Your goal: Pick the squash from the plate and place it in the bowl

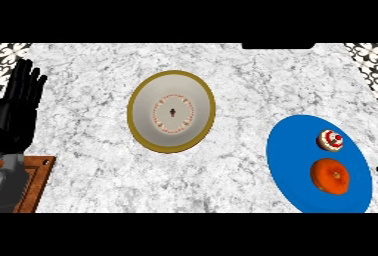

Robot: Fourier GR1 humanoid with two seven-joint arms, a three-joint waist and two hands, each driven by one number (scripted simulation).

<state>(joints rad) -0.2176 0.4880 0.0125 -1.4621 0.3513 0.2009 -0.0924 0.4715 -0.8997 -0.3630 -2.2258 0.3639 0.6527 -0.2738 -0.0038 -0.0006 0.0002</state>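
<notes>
The left hand (18, 112) is resting open-fingered, holding nothing; the right is showing nowhere. Reaching for the squash (330, 175) is risking knocking the cupcake (331, 140) just beside it.

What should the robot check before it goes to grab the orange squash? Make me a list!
1. Squash lies on the blue plate: ok.
2. Nothing covers the squash: ok.
3. The small red and white thing beside it on the plate sits close to the squash; whether they touch: cannot tell.
4. Bowl is upright on the counter and holds nothing: ok.
5. Right hand ready near the plate: not ok, it is not in view.
6. Left hand is open, resting at the left edge, out of the way: ok.
</notes>
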